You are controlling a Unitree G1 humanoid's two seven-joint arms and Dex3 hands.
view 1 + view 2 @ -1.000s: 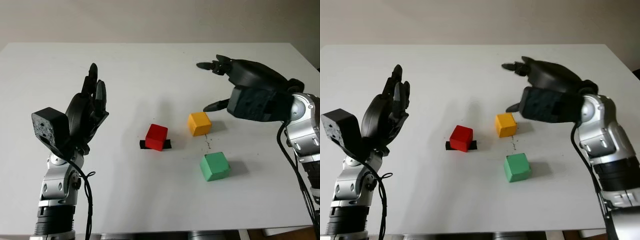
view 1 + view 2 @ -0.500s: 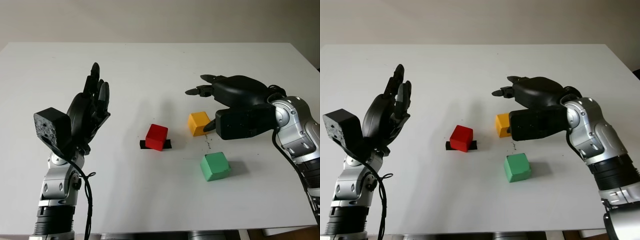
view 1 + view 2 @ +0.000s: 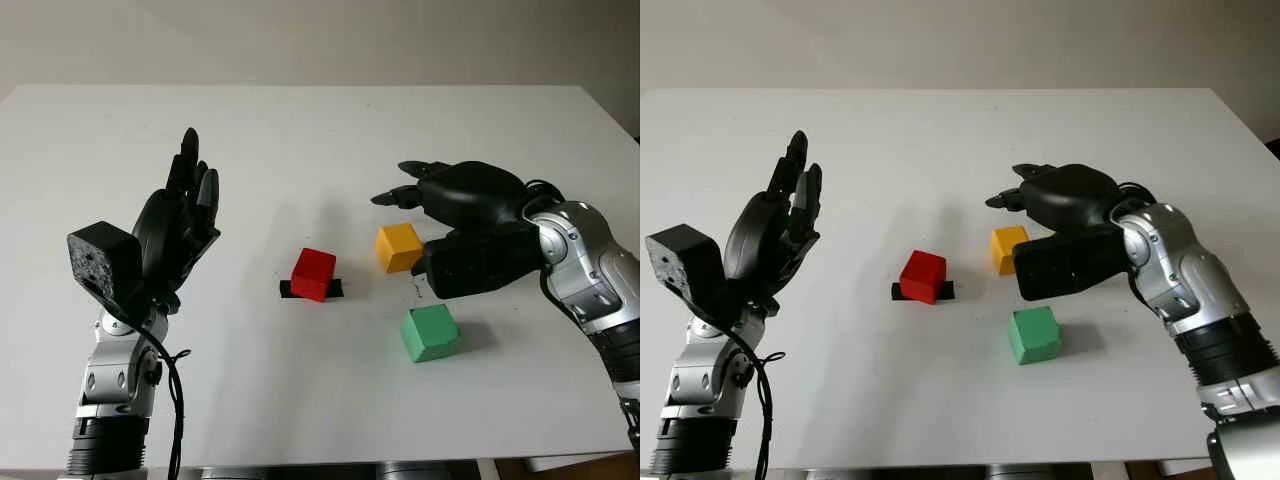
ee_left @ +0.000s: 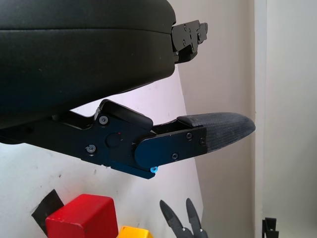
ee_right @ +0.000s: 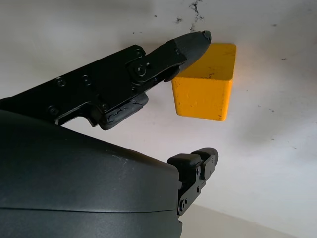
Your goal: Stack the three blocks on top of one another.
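Yellow block (image 3: 399, 246) flat on table (image 3: 300, 140), corner toward camera, beneath open right robot hand (image 3: 425, 222)

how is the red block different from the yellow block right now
The red block sits on a strip of black tape; the yellow block sits on the bare white table. The open right hand hangs close around the yellow block without gripping it, while nothing is near the red block; the open left hand is raised well off to its side. Both are upright cubes of similar size, unstacked.
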